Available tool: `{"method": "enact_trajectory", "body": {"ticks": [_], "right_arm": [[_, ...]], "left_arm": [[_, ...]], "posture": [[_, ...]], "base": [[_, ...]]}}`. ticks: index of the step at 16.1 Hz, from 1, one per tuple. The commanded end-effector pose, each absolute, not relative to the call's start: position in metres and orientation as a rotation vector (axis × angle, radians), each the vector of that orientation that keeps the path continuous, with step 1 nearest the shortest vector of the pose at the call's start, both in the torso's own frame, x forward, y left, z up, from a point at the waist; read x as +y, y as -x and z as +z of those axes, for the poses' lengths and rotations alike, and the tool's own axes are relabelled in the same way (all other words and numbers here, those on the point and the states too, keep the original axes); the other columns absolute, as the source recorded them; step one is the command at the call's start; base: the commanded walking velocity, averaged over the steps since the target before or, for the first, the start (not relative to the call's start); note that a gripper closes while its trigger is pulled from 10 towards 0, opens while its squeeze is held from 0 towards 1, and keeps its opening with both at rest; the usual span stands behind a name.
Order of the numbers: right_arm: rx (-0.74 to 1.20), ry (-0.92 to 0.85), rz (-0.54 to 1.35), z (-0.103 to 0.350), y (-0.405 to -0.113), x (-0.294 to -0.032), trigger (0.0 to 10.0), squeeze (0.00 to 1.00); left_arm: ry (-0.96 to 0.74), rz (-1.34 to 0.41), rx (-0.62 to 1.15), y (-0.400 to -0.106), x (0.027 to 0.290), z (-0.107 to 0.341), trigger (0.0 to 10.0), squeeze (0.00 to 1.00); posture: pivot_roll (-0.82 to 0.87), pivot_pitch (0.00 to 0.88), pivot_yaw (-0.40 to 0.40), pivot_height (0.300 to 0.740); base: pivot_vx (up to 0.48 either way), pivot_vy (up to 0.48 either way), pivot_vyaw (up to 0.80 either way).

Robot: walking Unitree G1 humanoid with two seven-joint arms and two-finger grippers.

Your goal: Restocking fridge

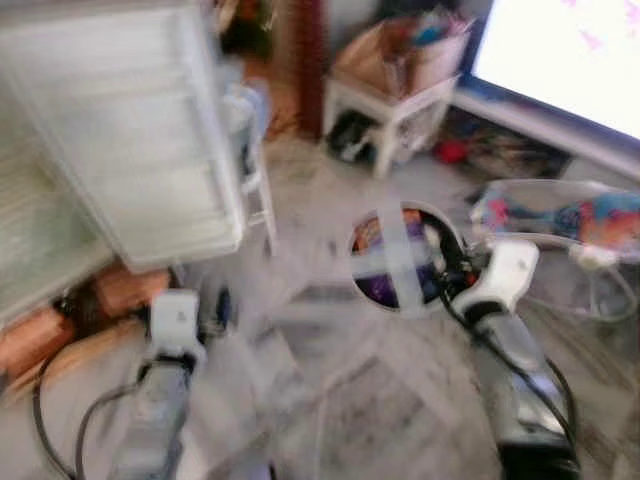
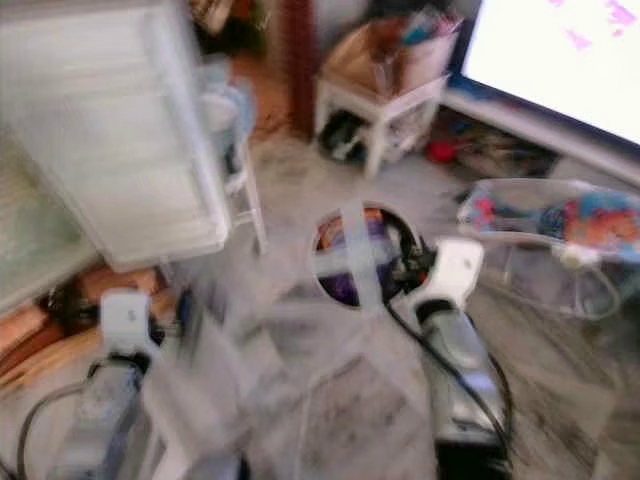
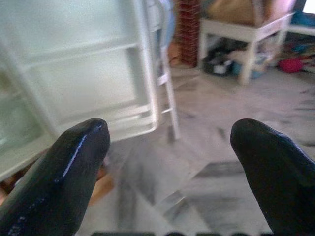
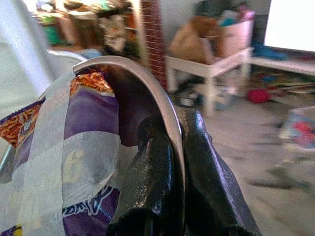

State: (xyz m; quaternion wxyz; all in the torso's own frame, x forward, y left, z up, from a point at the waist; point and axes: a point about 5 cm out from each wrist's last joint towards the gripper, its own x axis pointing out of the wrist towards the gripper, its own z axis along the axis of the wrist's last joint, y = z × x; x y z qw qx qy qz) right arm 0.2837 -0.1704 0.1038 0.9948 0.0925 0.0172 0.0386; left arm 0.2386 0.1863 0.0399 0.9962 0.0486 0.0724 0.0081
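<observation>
A round metal bowl [image 1: 405, 255] hangs in the air above the marble floor, tipped so its open mouth faces the camera. Purple and orange packets fill it, held in by pale tape strips crossing over the mouth. Its thin silver rim is pinched on the right side. The fridge door [image 1: 130, 140], white with ribbed shelves, stands open at the left.

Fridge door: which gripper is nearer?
Left. The left gripper, fingers open, sits just below the open fridge door; the right gripper grips the metal bowl's rim farther right.
</observation>
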Motion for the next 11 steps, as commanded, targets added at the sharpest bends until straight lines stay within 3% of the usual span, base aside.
{"method": "enact_trajectory", "body": {"ticks": [1,10,11], "right_arm": [[0.006,-0.174,0.091,0.1108,-0.2853,-0.1698,10.0,0.00],[0.000,-0.177,0.107,0.1143,-0.2888,-0.1666,10.0,0.00],[0.019,-0.216,0.096,0.1098,-0.2866,-0.1671,10.0,0.00]], "left_arm": [[-0.097,0.010,0.121,-0.2420,0.1832,0.0449,10.0,0.00],[-0.094,0.042,0.100,-0.2484,0.1858,0.0508,10.0,0.00],[-0.087,0.053,0.111,-0.2462,0.1876,0.0489,10.0,0.00]], "posture": [[0.07,0.012,-0.043,0.740],[0.07,0.040,-0.039,0.740],[0.08,0.045,-0.036,0.740]], "base": [[0.000,0.000,0.80],[0.000,0.000,0.80],[0.000,0.000,0.00]]}}
